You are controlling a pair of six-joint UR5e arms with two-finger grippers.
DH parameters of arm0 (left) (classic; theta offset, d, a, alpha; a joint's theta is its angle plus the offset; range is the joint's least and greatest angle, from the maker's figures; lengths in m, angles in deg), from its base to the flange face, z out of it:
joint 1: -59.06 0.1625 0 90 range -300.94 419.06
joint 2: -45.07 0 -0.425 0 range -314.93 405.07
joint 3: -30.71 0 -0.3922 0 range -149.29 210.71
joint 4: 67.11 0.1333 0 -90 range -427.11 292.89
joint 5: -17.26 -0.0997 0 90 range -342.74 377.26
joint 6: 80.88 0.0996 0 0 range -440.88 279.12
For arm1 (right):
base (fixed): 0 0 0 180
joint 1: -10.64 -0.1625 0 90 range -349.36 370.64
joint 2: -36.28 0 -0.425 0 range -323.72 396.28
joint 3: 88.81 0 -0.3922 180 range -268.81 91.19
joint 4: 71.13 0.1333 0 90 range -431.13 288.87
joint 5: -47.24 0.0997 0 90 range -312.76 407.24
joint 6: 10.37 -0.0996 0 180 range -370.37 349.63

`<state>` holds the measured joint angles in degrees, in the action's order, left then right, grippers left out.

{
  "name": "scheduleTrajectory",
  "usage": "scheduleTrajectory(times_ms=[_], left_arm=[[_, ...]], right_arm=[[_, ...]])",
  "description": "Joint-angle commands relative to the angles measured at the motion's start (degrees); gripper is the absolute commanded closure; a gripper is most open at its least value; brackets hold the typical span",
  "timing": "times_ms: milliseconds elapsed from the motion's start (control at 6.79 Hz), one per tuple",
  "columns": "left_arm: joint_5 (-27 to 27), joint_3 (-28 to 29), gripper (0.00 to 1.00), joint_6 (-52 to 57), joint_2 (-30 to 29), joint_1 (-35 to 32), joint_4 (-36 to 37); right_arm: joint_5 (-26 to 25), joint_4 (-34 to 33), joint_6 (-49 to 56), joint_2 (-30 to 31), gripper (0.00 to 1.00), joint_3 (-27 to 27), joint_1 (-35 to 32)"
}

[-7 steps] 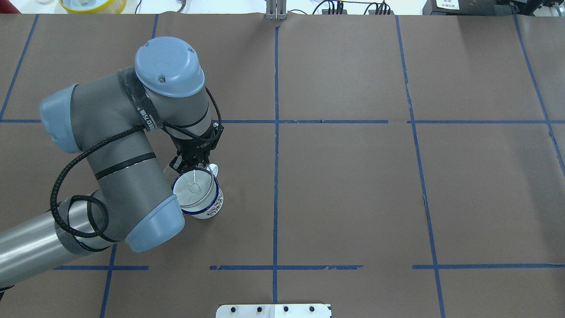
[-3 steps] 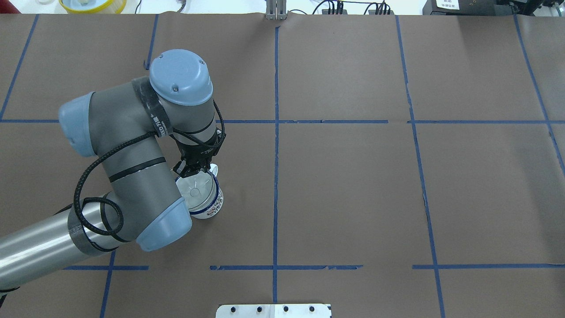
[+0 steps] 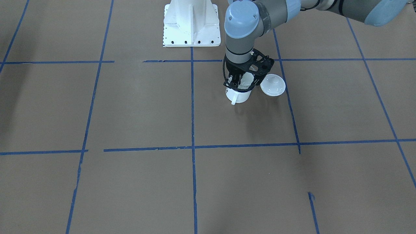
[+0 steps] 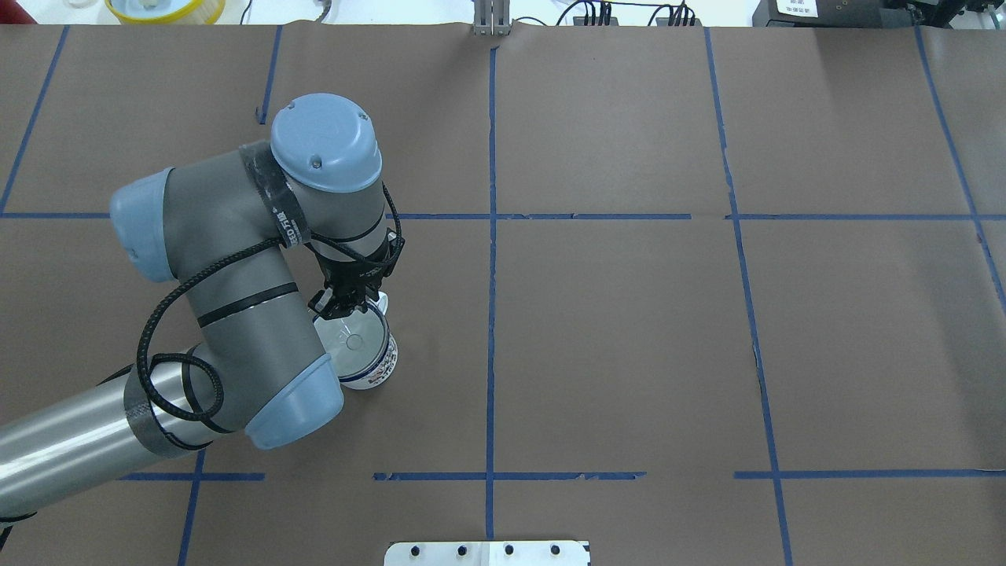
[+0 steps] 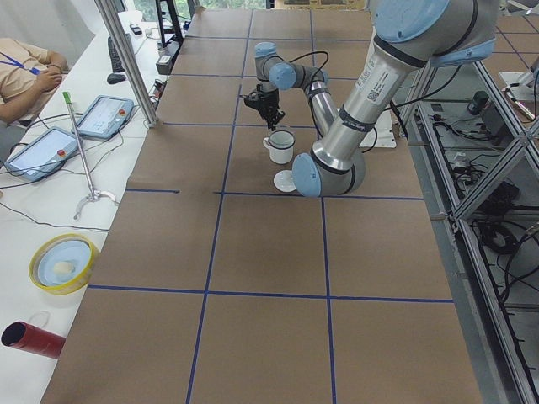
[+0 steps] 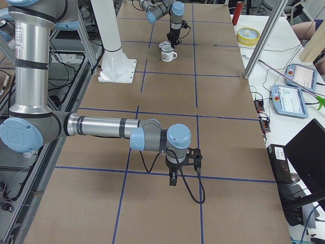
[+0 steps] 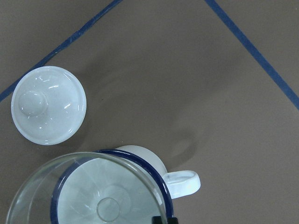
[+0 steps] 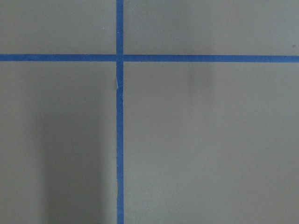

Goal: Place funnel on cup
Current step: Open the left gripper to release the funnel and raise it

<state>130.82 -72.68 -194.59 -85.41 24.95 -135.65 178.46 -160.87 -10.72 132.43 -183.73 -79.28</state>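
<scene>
One funnel (image 7: 88,196) above the cup (image 7: 145,156), its rim pinched by the left gripper (image 4: 346,303).
Letting go while it looks off-centre could tip it off toward the lid (image 7: 49,105); the right gripper (image 6: 172,178) is wide open.

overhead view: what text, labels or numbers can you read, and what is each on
None can be quoted with confidence.
Strap on the left arm: white lettering, too blurred to read.
Cup: coloured print on its side, too small to read.
Label at the far edge: too small to read.
Funnel: no text.
</scene>
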Motion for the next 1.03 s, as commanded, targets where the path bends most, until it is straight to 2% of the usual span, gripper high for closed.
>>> scheduleTrajectory(times_ms=[0,147,295,442,736,884], left_arm=[[0.00,-1.02,0.00,3.45,0.14,-0.17,0.34],[0.00,-3.90,0.00,10.62,1.36,-1.39,0.69],[0.09,-10.02,0.00,19.57,4.76,-3.23,0.34],[0.78,-12.08,0.00,27.93,6.45,-7.16,0.17],[2.71,-12.10,0.00,41.14,10.22,-14.98,-1.67],[7.33,-12.19,0.00,49.55,14.51,-20.42,-4.38]], right_arm=[[0.00,0.00,0.00,0.00,0.00,0.00,0.00],[0.00,0.00,0.00,0.00,0.00,0.00,0.00],[0.00,0.00,0.00,0.00,0.00,0.00,0.00],[0.00,0.00,0.00,0.00,0.00,0.00,0.00],[0.00,0.00,0.00,0.00,0.00,0.00,0.00],[0.00,0.00,0.00,0.00,0.00,0.09,0.00]])
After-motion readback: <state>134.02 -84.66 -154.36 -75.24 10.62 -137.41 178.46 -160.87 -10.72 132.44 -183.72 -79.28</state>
